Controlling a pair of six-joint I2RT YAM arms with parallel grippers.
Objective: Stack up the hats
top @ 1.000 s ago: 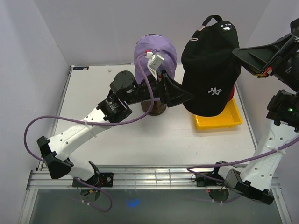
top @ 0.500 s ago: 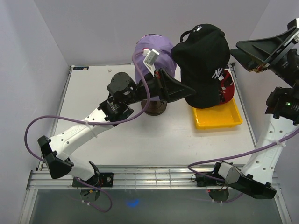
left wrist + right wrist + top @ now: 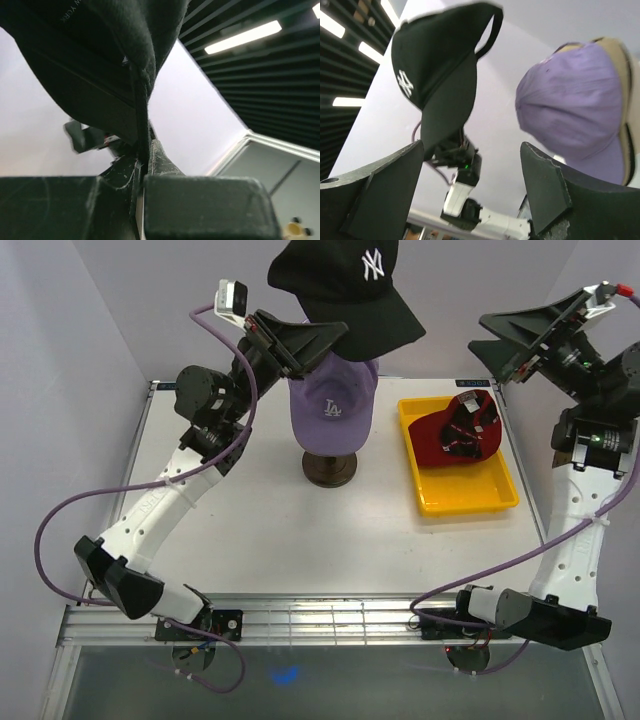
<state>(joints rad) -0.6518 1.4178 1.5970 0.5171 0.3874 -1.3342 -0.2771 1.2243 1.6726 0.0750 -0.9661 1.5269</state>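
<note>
At the top centre of the overhead view, the NY cap hangs from the left end effector, above the LA cap, which sits on a stand at mid-worktop. Right of the stand lies a tray with a third cap in it. The right end effector is at upper right.
</note>
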